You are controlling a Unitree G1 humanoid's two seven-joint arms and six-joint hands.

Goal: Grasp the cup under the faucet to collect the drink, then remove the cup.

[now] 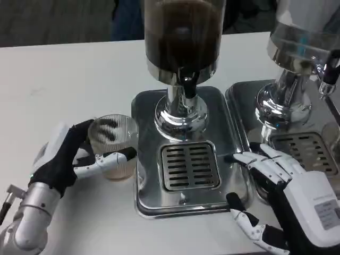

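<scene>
Two steel dispensers (183, 106) crowd white table (64, 79).

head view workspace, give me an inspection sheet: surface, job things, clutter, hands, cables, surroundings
Surface: white table, bare where it shows.
Job's things: ribbed clear cup upright on the table, left of the steel drip tray, not under the black faucet; dark drink in the dispenser above.
Clutter: a second dispenser on its own tray at right.
Hands: left hand wraps its fingers around the cup; right hand rests spread at the tray's right edge, holding nothing.
Cables: a short black cable with a metal plug at the left wrist.
Surroundings: dark floor beyond the table; blue shape at top, too blurred to name.
</scene>
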